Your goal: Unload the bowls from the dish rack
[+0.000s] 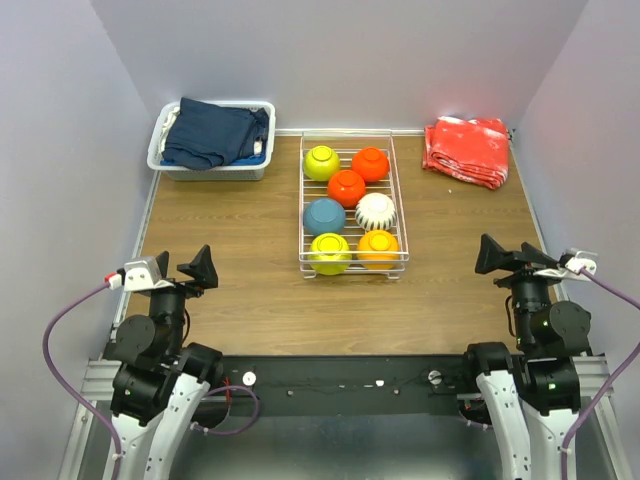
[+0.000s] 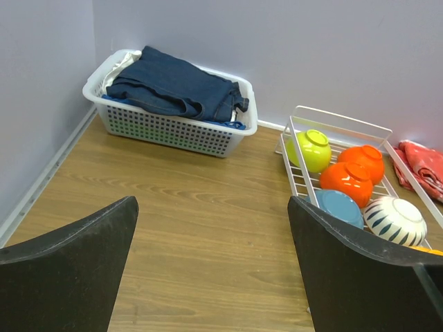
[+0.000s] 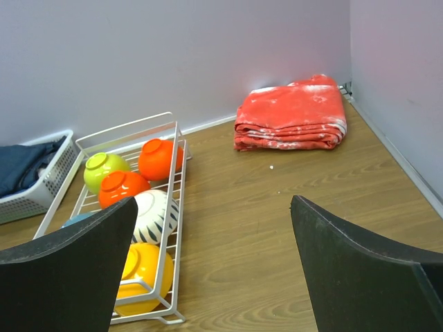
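Observation:
The white wire dish rack [image 1: 393,200] stands at the middle back of the table. Several bowls lie upside down in it: two yellow-green [image 1: 321,162] [image 1: 330,252], two red-orange [image 1: 370,163] [image 1: 346,187], a blue one [image 1: 324,215], a white striped one [image 1: 376,210] and an orange one [image 1: 378,247]. My left gripper [image 1: 199,270] is open and empty at the near left, well clear of the rack. My right gripper [image 1: 500,255] is open and empty at the near right. The rack also shows in the left wrist view [image 2: 293,176] and the right wrist view [image 3: 167,228].
A white plastic bin [image 1: 215,171] of dark-blue cloth stands at the back left corner. A folded red cloth [image 1: 467,150] lies at the back right. Walls close the table on three sides.

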Controlling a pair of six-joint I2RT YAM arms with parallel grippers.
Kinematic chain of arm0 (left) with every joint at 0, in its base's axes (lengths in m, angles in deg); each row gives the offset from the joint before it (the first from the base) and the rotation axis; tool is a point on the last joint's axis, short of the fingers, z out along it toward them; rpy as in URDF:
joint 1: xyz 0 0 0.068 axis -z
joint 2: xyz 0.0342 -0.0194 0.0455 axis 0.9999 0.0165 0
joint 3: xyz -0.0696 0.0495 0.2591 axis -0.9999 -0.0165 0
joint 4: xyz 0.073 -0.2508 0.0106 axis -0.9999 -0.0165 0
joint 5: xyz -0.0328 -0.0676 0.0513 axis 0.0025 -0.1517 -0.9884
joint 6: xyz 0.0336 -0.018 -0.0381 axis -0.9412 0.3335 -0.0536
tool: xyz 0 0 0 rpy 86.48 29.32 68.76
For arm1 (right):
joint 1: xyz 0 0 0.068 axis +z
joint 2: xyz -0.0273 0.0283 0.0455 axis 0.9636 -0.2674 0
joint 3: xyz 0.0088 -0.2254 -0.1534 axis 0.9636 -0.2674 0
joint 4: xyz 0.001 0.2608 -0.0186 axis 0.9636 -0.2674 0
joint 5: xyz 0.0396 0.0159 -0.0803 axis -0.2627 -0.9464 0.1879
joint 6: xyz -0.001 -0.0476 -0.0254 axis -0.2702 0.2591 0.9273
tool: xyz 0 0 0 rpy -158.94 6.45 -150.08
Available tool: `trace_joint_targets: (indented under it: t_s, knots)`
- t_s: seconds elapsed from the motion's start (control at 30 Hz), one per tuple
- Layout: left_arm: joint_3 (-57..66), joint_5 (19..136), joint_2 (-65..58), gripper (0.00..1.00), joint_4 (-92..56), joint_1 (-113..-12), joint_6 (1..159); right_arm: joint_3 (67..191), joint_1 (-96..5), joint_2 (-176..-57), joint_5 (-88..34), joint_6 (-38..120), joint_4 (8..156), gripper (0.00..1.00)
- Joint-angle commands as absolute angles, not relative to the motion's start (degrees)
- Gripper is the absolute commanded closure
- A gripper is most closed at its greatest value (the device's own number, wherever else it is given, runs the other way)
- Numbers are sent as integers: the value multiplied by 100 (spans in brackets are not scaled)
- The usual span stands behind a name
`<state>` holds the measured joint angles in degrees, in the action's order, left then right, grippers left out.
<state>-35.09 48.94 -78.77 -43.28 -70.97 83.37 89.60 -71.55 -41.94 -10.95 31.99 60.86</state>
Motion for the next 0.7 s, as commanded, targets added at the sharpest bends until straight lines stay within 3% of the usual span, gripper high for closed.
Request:
trace_joint_targets:
  t_s: [0.0, 0.67]
  knots:
    - [-3576, 4849, -7999, 1, -4223, -7130, 8287, 8886, -7141, -4071, -1002, 3135, 6095, 0]
    - [-3164, 5402, -6217, 1, -3369, -7147, 8374, 9044, -6746, -5002, -975, 2908, 5919, 0]
